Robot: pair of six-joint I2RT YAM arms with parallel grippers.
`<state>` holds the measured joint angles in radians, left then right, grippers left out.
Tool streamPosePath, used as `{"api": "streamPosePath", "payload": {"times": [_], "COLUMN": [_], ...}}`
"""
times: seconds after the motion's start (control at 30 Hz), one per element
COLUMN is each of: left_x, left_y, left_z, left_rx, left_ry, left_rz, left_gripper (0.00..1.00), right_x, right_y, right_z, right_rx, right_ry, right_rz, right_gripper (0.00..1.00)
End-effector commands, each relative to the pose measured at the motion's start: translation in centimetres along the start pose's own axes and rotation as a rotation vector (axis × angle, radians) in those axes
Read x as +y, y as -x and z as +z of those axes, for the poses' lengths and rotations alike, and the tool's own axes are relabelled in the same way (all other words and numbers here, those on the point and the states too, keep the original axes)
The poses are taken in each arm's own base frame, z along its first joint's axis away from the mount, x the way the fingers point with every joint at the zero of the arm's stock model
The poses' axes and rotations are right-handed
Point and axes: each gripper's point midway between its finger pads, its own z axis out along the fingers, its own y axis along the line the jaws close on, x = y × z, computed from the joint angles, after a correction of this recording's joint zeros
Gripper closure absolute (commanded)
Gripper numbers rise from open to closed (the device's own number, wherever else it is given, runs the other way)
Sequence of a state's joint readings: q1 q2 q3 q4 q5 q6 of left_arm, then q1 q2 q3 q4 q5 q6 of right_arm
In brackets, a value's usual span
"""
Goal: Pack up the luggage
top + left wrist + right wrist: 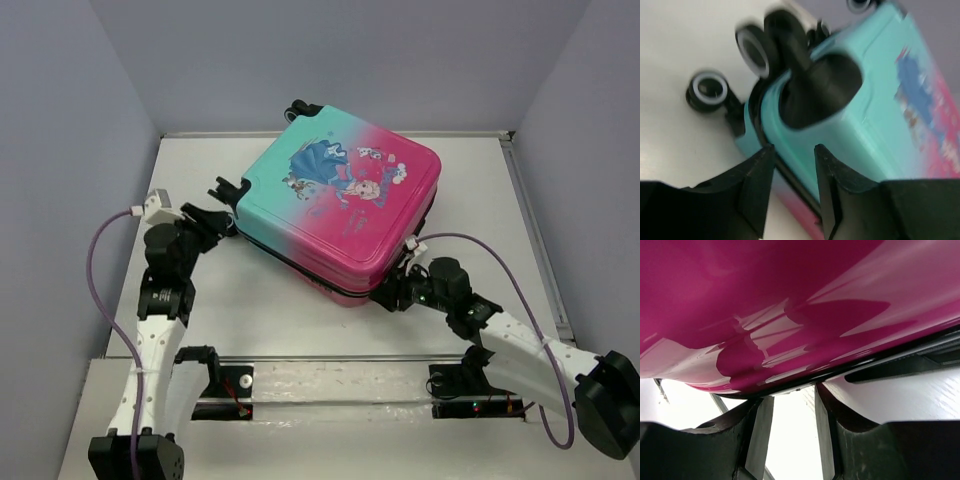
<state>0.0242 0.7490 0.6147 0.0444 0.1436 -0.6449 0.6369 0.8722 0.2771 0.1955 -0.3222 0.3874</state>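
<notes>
The luggage (pixel 340 200) lies flat and closed on the white table, teal at the left, pink at the right, with the princess print facing up. My left gripper (pixel 222 222) is open at its teal wheel corner; the left wrist view shows the teal shell (pixel 860 135) and black wheels (pixel 755 47) just beyond the open fingers. My right gripper (pixel 392 290) is open at the pink front corner; the right wrist view shows the pink shell (pixel 790 305) and its black seam right above the fingertips, nothing between them.
Grey walls enclose the table on the left, back and right. A raised rail (pixel 535 240) runs along the table's right edge. The arm mounting bar (pixel 340 385) lies along the near edge. Purple cables (pixel 100 270) loop off both arms.
</notes>
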Motion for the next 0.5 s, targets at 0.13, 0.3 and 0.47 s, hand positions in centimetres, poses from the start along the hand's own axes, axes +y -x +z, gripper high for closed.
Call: {"api": "streamPosePath", "payload": {"times": [0.13,0.3,0.47], "left_x": [-1.0,-4.7,-8.0], "left_y": [-15.3,-19.2,-21.1], "left_z": [-3.6,-4.9,-4.7], "left_rx": [0.376,0.453,0.487], "left_ry": [-0.131,-0.256,-0.332], "left_rz": [-0.076,-0.043,0.016], "left_gripper": [0.64,0.64,0.61], "right_x": [1.8,1.8,2.3], "right_y": [5.9,6.5,6.8], "right_z": [-0.1,-0.3,-0.4], "right_rx": [-0.322,-0.398,-0.436], "right_ry": [0.058,0.066,0.071], "right_rz": [-0.095,-0.093,-0.090], "right_gripper": [0.58,0.62,0.84]}}
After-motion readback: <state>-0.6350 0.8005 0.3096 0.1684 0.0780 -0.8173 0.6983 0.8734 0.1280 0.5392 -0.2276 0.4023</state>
